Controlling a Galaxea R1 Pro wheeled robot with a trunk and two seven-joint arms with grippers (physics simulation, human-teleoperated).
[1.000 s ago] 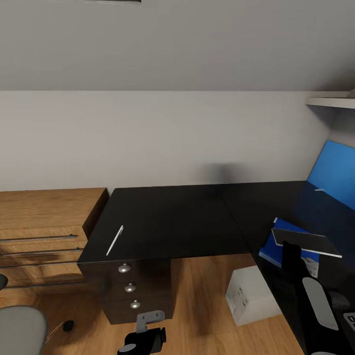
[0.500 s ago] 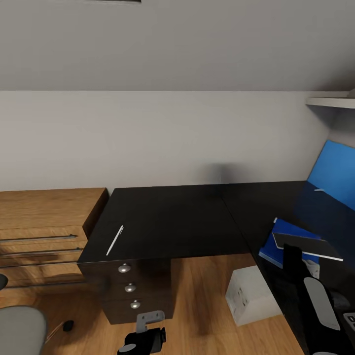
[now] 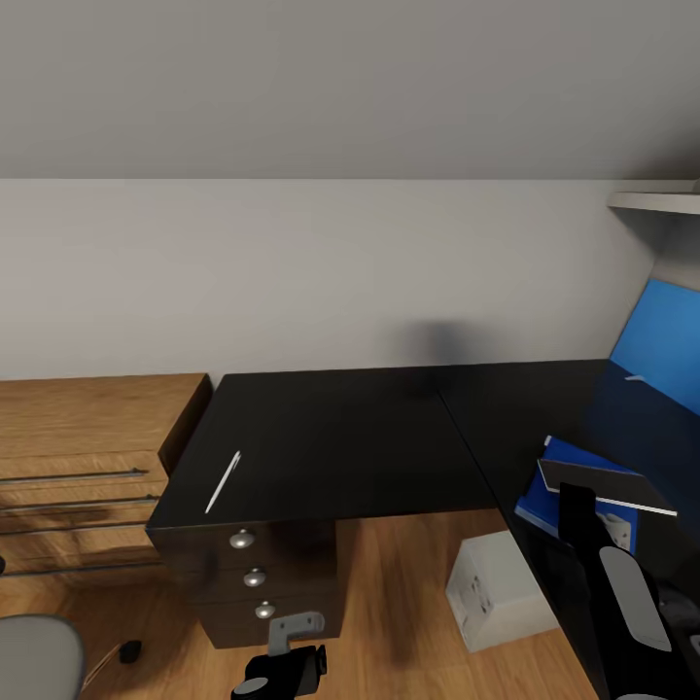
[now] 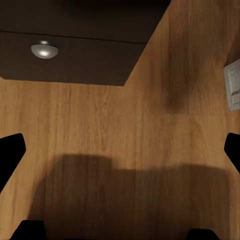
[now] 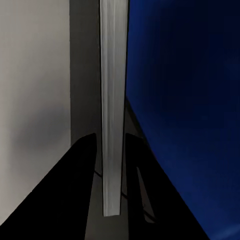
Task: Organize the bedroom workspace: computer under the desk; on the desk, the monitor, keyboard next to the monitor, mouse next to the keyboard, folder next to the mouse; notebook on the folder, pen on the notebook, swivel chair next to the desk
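Note:
A thin dark notebook [image 3: 605,483] with a pale edge hangs level over the blue folder [image 3: 569,465] on the right wing of the black desk [image 3: 340,437]. My right gripper [image 3: 576,501] is shut on it. In the right wrist view the two fingers [image 5: 82,155] pinch the notebook's grey edge [image 5: 112,100]. Whether notebook and folder touch cannot be told. The white pen [image 3: 223,482] lies near the desk's left front corner. At the far right stands the monitor [image 3: 661,345] with its blue screen. The white computer [image 3: 498,588] sits on the floor under the desk. My left gripper [image 3: 282,666] hangs open low over the floor.
Three drawers with round knobs [image 3: 241,539] fill the desk's left end; one knob [image 4: 44,49] shows in the left wrist view. A wooden dresser [image 3: 87,457] stands to the left. The grey swivel chair's seat [image 3: 34,661] is at the lower left. A shelf [image 3: 661,201] hangs above the monitor.
The head camera has shifted a little, so desk, dresser and chair sit slightly lower and further left in the picture. The right gripper holds the notebook in about the same place.

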